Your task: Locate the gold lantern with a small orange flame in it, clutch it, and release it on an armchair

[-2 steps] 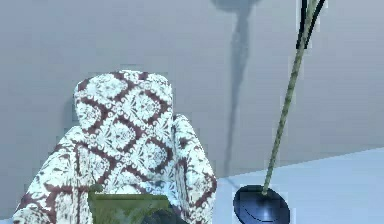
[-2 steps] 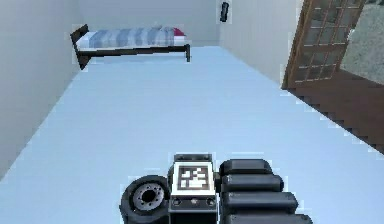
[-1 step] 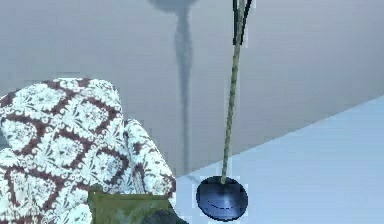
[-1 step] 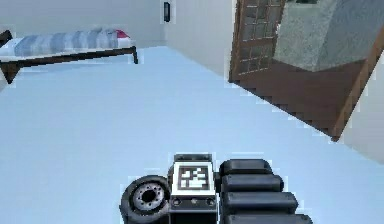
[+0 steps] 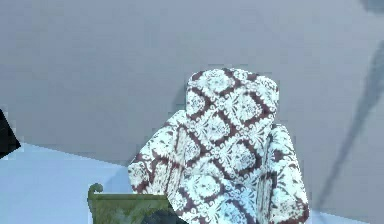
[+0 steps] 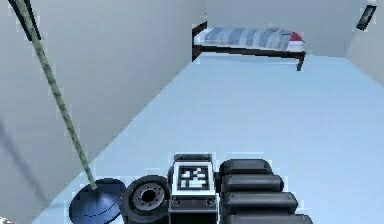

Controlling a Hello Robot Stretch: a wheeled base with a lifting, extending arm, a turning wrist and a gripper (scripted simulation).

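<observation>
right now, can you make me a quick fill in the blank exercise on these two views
1. Behind the armchair stands a plain grey ___.
2. The cover of the bed bears blue and white ___.
3. The thin pole of the floor lamp rises from a round, dark ___.
Missing words: wall; stripes; base.

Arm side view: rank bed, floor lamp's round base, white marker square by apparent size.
1. bed, largest though farthest away
2. floor lamp's round base
3. white marker square, only slightly smaller than the base; both sit near the camera
</observation>
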